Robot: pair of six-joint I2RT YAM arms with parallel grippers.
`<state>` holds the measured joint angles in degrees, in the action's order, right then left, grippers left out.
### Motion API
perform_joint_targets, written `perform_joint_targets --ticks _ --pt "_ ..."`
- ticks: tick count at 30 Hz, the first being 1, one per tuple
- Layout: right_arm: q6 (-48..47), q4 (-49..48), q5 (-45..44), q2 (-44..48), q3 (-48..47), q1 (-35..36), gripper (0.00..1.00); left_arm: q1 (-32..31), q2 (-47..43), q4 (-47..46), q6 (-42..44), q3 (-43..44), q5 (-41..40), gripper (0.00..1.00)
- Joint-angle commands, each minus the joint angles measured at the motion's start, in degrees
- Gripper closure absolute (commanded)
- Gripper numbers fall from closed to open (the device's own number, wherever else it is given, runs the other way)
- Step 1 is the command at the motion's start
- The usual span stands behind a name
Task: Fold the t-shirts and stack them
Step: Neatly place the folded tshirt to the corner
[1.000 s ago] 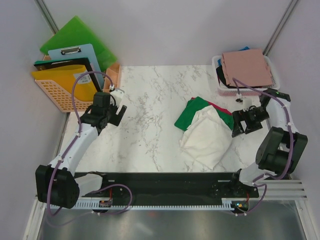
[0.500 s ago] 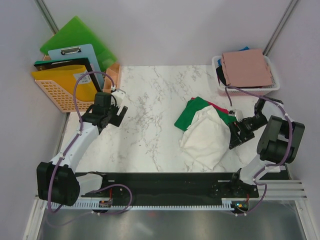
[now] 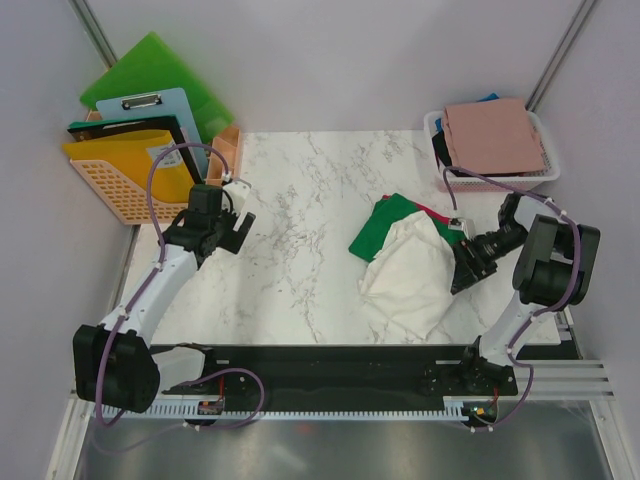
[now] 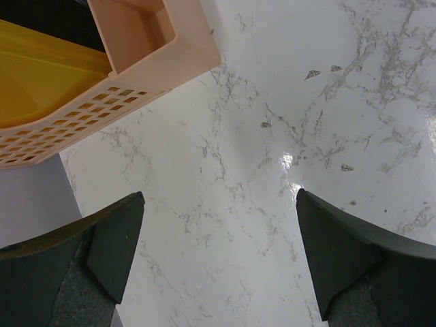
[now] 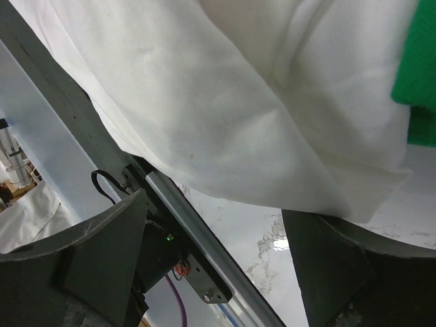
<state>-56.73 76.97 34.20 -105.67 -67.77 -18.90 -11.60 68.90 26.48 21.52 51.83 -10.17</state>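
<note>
White marble-pattern tabletop, grey veins, glossy, one glare spot in the left wrist view. Plain pale grey walls on three sides. Slanted metal post behind the far left corner, another behind the far right. Orange mesh basket at the far left corner. Black rail along the near edge, white slotted cable duct in front, then dull sheet metal. Light even, shadows soft
</note>
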Motion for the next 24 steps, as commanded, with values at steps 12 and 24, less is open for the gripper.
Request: perform_joint_targets --ticks 12,24 --pt "-0.58 -2.61 -4.58 -0.67 -2.46 -4.05 0.12 0.17 -2.29 -0.38 1.34 -0.07 0.50 0.00" --pt "1.88 -4.72 1.66 -6.57 -1.58 2.37 0.17 0.17 -0.88 9.01 0.11 4.23 22.33 0.00"
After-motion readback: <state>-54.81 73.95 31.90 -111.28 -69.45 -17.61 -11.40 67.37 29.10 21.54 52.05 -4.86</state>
